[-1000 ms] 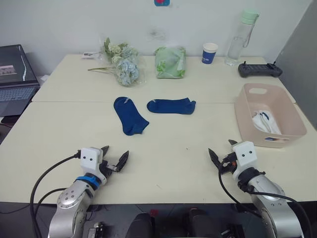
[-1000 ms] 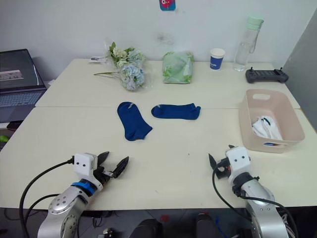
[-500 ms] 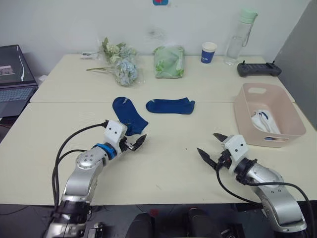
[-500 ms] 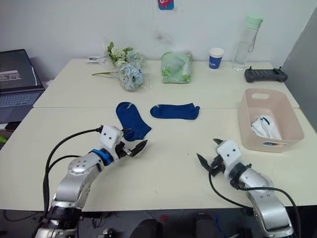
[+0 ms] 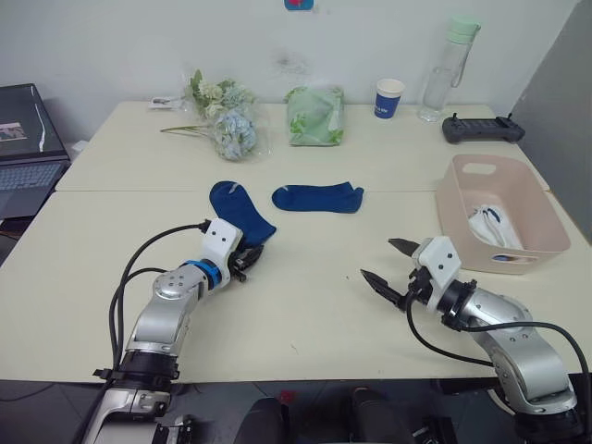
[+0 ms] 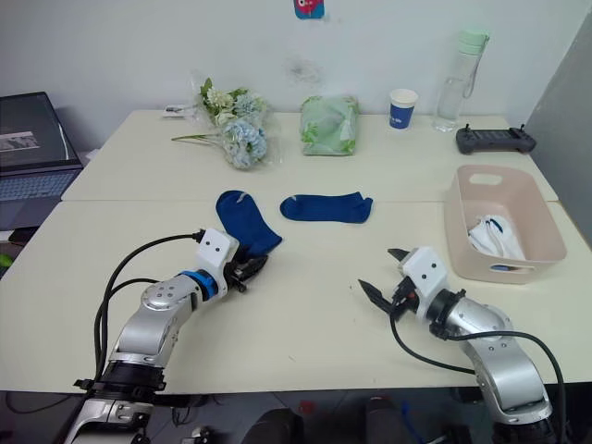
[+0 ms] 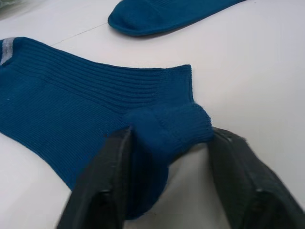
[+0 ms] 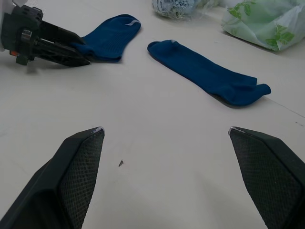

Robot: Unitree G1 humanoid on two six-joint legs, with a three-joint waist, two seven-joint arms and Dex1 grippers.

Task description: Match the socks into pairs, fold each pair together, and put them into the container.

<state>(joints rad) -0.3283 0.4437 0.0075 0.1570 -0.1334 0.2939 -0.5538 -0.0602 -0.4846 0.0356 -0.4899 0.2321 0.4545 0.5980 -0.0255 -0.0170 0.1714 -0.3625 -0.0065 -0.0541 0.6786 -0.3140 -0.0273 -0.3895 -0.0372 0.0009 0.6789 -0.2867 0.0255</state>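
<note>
Navy sock (image 5: pixel 242 213): cuff edge pinched by left pincer (image 5: pixel 246 260); right pincer (image 5: pixel 384 263) spread wide, empty.

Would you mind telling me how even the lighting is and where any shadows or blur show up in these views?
Left eye view: soft, even light over the table, with faint shadows under the right gripper. Left wrist view: the sock is sharp, its ribbing clear, with a dark shadow beneath the pinched edge; the fingers are slightly soft. Right wrist view: the fingers look sharp, the far sock slightly softer.
</note>
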